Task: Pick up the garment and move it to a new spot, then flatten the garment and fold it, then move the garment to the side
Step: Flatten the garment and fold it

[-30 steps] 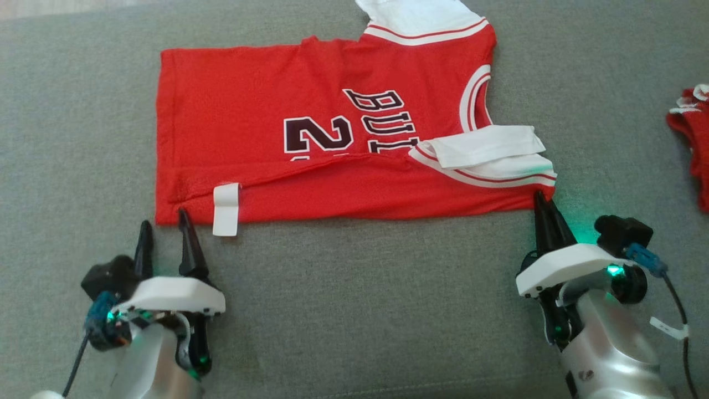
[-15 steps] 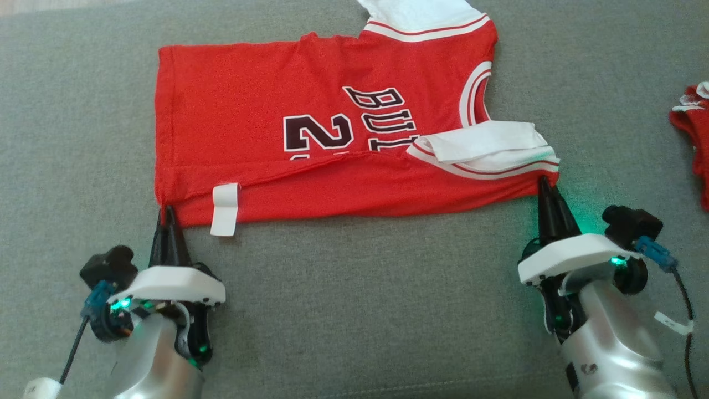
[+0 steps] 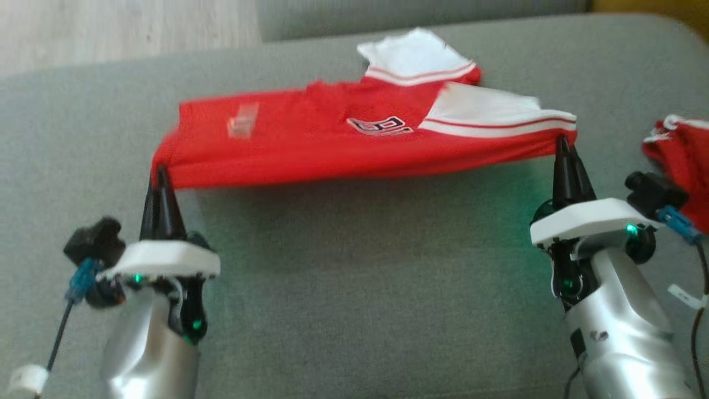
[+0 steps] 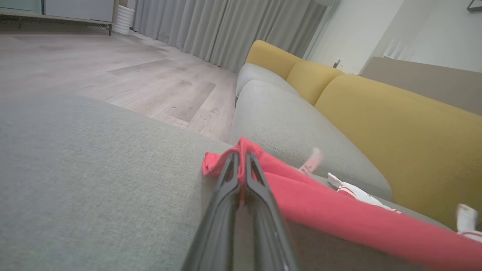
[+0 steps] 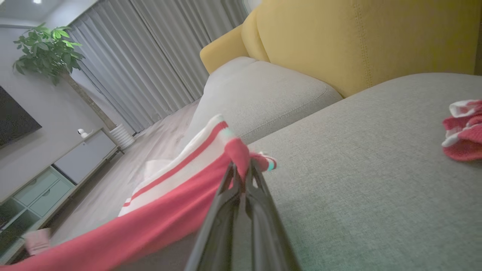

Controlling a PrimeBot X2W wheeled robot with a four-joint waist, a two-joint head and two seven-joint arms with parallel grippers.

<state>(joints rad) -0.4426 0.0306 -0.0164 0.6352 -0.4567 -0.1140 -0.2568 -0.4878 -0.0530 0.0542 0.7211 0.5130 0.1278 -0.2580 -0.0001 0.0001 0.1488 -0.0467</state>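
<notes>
The garment [image 3: 332,138] is a red jersey with white trim and dark lettering, spread on the grey sofa seat. Its near edge is lifted off the cushion and stretched between my two grippers. My left gripper [image 3: 160,176] is shut on the garment's near left corner [image 4: 241,150]. My right gripper [image 3: 564,145] is shut on the near right corner by the white-striped armhole [image 5: 237,150]. The far part of the garment still rests on the cushion, and the lifted fold hides most of the lettering.
A second red and white cloth [image 3: 678,149] lies bunched at the right of the seat [image 5: 465,130]. Yellow sofa backrests [image 4: 395,124] stand beyond the grey cushions [image 3: 360,288]. Wooden floor [image 3: 122,27] lies past the seat's far left edge.
My left gripper moved forward and shut on the garment's near left corner. Both grippers then raised the near edge, which now hangs taut above the seat. The camera has tilted up.
</notes>
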